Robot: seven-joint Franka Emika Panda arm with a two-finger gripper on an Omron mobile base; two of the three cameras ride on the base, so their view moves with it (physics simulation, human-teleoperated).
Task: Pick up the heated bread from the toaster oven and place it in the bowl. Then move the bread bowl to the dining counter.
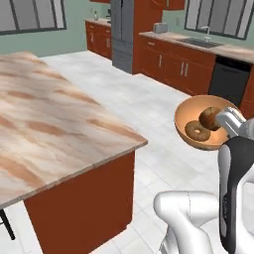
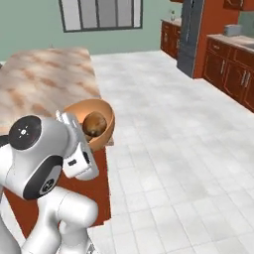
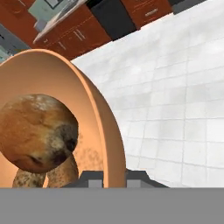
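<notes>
We hold the bowl (image 1: 191,119) up in the air with our pincer (image 3: 114,177). The pincer is clamped on the bowl's rim, with one finger on each side of the wall, as the hand view shows. The bowl is tilted slightly, but its open face looks up.

Inside the bowl, just past the pincer, sits the bread (image 3: 37,131). It is round and brown with a dark patch. Under it we see another baked piece, a ring (image 1: 197,131) like a small doughnut. Both touch the bowl's inner wall and they lean on each other.

The bowl hangs over the white floor (image 1: 149,99), not on any desk. In the left base view the big marbled desk (image 1: 54,124) is off to the left of the pincer, well apart from the bowl. In the right base view the bowl (image 2: 106,116) looks close to the desk's near edge (image 2: 44,84), but we cannot tell if it is over it.

Far beyond the pincer are red-brown cabinets (image 1: 173,67) and a grey fridge (image 1: 121,32).
</notes>
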